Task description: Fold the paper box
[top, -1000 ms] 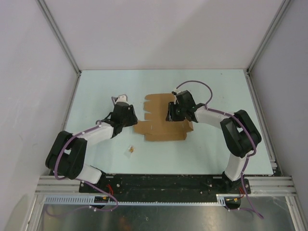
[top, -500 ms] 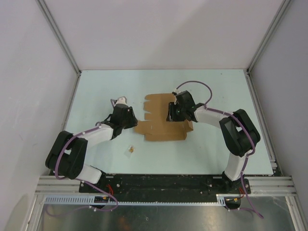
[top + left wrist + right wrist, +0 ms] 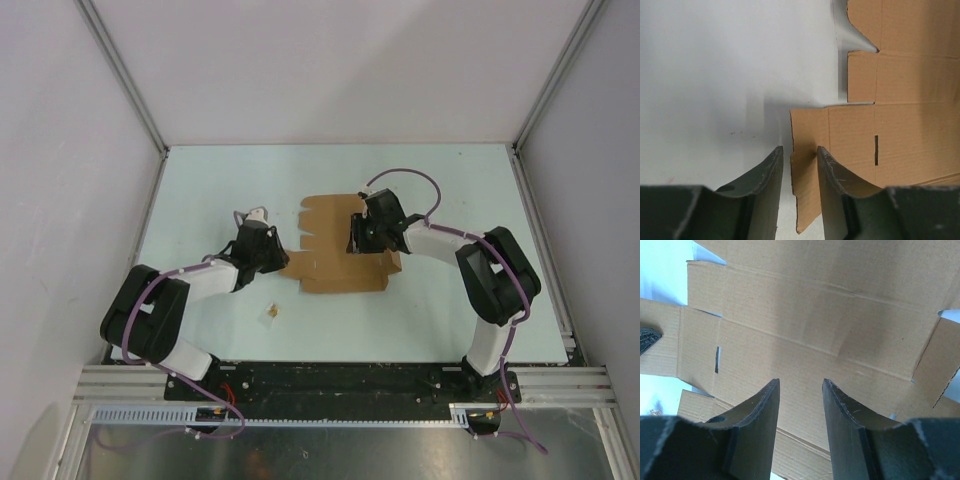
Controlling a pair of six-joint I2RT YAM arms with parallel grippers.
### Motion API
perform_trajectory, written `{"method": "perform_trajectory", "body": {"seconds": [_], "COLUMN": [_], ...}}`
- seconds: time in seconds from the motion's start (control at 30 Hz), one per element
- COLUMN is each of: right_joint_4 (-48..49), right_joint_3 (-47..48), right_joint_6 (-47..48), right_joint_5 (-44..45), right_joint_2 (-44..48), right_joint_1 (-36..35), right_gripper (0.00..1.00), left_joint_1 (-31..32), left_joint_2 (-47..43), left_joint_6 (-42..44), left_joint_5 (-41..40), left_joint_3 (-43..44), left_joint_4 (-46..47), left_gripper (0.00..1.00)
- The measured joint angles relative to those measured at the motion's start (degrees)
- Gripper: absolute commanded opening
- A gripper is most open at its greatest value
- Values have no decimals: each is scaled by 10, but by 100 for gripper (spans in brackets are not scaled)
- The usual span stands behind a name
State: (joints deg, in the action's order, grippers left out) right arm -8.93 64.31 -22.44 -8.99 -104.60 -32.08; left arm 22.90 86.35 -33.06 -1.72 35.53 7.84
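Observation:
The paper box [image 3: 335, 252] is a flat brown die-cut sheet lying in the middle of the table. My left gripper [image 3: 279, 258] is at the sheet's left edge. In the left wrist view its jaws [image 3: 799, 149] straddle a slightly raised side flap [image 3: 807, 165]. The right finger [image 3: 832, 172] is against the cardboard and the left finger [image 3: 771, 172] stands apart from it, so the jaws are open. My right gripper [image 3: 357, 236] points down onto the sheet's upper right panel [image 3: 815, 315]. Its jaws [image 3: 800, 382] are open with nothing between them.
A tiny brown scrap [image 3: 272, 313] lies on the pale table [image 3: 220, 180] near the front, left of the sheet. Grey walls and metal posts close in the table on three sides. A thin slot [image 3: 876, 150] is cut in the panel beside the flap.
My left gripper has slid toward the sheet's left flap and its jaws have narrowed around it. The right arm and the sheet have hardly moved.

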Motion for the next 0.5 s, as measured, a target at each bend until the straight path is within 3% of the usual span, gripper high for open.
{"method": "perform_trajectory", "body": {"seconds": [0.13, 0.27, 0.43, 0.5], "right_joint_4": [2, -11, -55, -83], "right_joint_3": [1, 25, 126, 178], "right_joint_6": [-1, 0, 1, 2], "right_joint_5": [0, 8, 37, 54], "right_joint_2": [0, -6, -41, -64], "right_joint_1": [-1, -10, -43, -55], "right_gripper": [53, 59, 62, 62], "left_joint_1": [0, 0, 0, 0], "left_joint_2": [0, 0, -1, -2], "left_joint_6": [-1, -2, -4, -5], "left_joint_5": [5, 9, 21, 24], "left_joint_3": [-2, -2, -2, -2], "left_joint_4": [3, 10, 20, 23], "left_gripper": [21, 13, 0, 0]}}
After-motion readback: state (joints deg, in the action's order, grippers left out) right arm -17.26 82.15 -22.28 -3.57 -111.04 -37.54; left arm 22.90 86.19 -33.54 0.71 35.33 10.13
